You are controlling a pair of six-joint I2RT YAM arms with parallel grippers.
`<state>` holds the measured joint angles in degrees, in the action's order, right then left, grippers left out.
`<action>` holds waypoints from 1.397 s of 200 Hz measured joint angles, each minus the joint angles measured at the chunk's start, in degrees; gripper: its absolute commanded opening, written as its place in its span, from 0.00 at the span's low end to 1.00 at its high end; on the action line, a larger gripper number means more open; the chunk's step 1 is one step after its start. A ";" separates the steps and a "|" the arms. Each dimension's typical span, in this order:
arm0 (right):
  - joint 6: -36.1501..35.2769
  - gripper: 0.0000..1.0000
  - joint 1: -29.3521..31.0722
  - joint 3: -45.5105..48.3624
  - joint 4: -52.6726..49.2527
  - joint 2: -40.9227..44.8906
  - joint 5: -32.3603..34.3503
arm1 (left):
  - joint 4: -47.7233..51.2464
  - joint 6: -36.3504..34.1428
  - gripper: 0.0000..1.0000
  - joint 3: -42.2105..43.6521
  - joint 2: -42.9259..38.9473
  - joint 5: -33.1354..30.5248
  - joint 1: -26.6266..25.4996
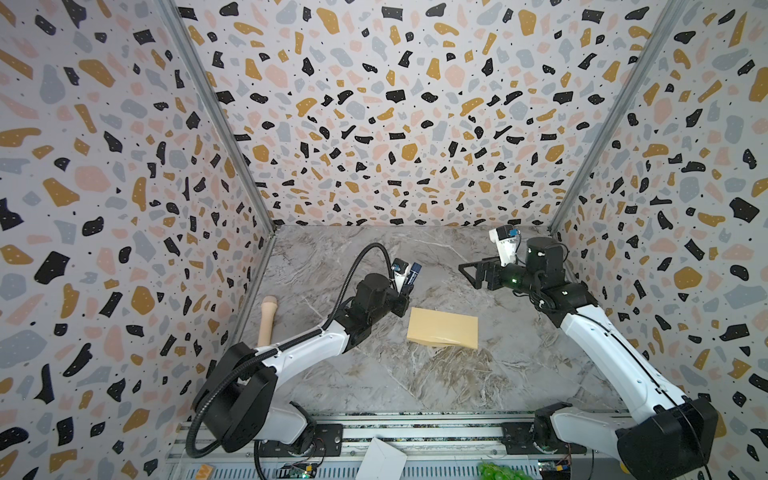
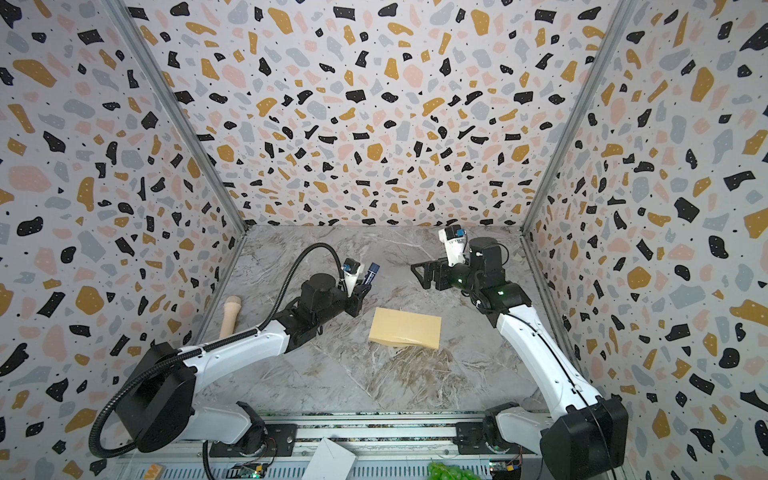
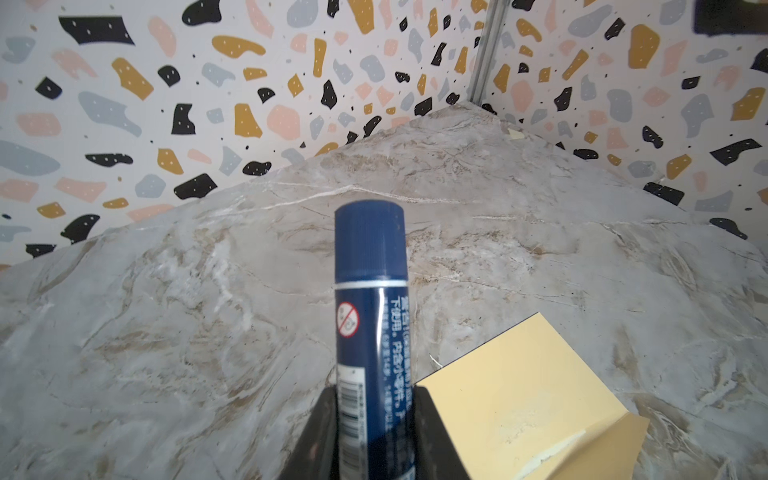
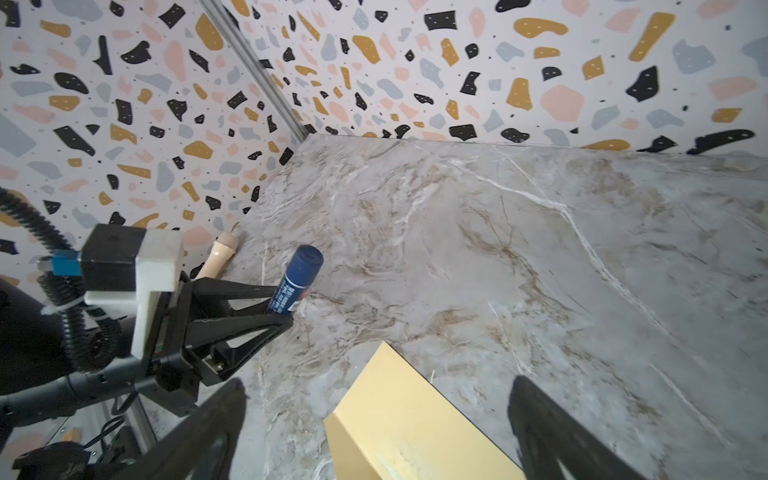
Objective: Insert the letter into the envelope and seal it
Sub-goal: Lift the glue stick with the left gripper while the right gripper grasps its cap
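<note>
The tan envelope [image 1: 442,330] [image 2: 405,327] lies flat on the marble table, right of the left arm's wrist. Its flap is open, one edge lifts slightly, and a whitish smear shows near the fold [image 3: 519,395] [image 4: 411,424]. The letter is hidden from every view. My left gripper [image 1: 407,291] [image 2: 360,291] [image 3: 374,392] is shut on a dark blue glue stick [image 1: 414,272] [image 2: 371,273] [image 3: 370,291] [image 4: 297,282], capped end up, above the table just left of the envelope's far corner. My right gripper [image 1: 467,272] [image 2: 417,272] [image 4: 376,388] hovers open above and behind the envelope, holding nothing.
A wooden handle [image 1: 267,320] [image 2: 230,318] [image 4: 220,257] lies against the left wall. White folded paper [image 1: 382,459] [image 2: 332,459] and green grapes [image 1: 498,471] sit by the front rail. Patterned walls close three sides.
</note>
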<state>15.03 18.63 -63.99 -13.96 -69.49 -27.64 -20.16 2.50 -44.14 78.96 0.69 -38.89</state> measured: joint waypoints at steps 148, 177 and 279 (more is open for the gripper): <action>-0.04 0.53 9.94 -11.30 -5.90 -17.79 -11.96 | -8.17 -8.33 0.00 6.29 -6.60 1.73 -5.16; 0.66 0.40 10.47 -11.30 -5.31 -17.90 -13.97 | -8.52 -9.01 0.00 6.29 -6.67 1.70 -5.40; 0.31 0.00 11.02 -9.05 -3.54 -16.41 -15.39 | -8.57 -8.98 0.65 6.38 -6.69 2.38 -5.55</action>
<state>15.33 29.65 -73.03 -17.50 -85.91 -43.03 -28.73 -6.48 -37.76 72.27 3.07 -44.45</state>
